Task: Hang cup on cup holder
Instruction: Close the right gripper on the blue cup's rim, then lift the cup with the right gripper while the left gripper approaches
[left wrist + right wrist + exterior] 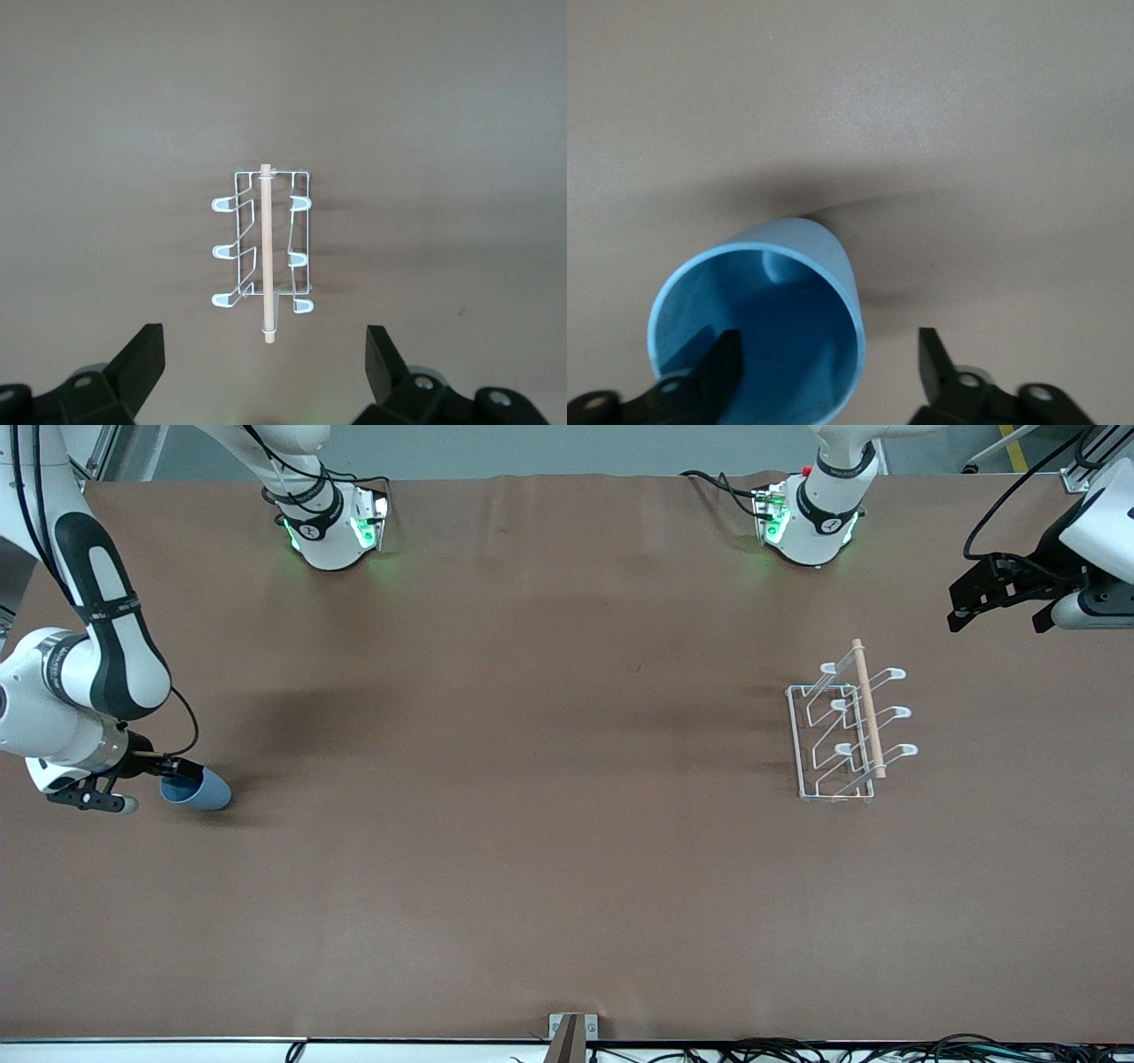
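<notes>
I am straddling the rim of the cup (766, 323) with my right gripper (133, 784), one finger inside its mouth, one outside, jaws spread. The cup is standing on the tabletop (532, 824) at the right arm's end. My left gripper (264, 363) is hovering spread above the cup holder (846, 726).

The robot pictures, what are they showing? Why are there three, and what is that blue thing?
Two robot arms stand at a brown table. The big picture is taken from a camera high above, facing them. The two small pictures come from cameras on the arms' wrists.

The blue thing is a cup, standing upright toward the right arm's end of the table. The right gripper is down at it, one finger inside the rim and one outside. It is not squeezed shut yet.

The white wire cup holder stands toward the left arm's end. The left gripper waits in the air near it, open and holding nothing.
</notes>
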You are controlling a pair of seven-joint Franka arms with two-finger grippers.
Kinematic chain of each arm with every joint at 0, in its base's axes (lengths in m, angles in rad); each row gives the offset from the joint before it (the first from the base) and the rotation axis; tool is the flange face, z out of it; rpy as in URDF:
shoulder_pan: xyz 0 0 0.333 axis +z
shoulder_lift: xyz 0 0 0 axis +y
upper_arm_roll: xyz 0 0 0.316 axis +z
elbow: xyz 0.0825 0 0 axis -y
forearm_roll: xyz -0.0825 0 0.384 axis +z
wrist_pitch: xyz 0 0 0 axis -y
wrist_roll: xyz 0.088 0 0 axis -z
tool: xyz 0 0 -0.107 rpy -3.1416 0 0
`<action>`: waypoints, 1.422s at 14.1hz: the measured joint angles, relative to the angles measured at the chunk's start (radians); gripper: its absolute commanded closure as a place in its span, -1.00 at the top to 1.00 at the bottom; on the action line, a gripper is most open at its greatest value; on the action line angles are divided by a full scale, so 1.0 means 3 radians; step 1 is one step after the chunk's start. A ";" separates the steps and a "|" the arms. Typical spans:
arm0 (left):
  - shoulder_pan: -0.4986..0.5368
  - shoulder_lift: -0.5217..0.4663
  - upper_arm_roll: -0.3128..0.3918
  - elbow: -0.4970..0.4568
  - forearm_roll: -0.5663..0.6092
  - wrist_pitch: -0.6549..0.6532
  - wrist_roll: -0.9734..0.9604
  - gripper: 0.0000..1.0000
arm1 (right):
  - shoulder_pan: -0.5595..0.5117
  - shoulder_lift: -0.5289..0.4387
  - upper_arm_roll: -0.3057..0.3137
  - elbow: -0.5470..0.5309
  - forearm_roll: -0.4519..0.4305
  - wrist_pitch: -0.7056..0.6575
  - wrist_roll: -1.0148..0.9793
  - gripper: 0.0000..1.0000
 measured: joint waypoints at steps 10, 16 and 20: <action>-0.0002 0.0000 -0.0002 0.0000 0.0000 -0.0095 0.0000 1.00 | -0.0003 0.0022 0.0006 0.0018 0.0000 0.0082 0.0000 -0.99; -0.0005 0.0000 -0.0016 0.0000 0.0000 -0.0100 -0.0002 1.00 | 0.0133 -0.0447 0.0106 0.0219 0.0019 -0.0506 -0.0054 -1.00; -0.0009 0.0000 -0.0027 0.0001 0.0000 -0.0100 -0.0003 1.00 | 0.0615 -0.0744 0.0282 0.0312 0.0667 -0.0913 0.0085 -1.00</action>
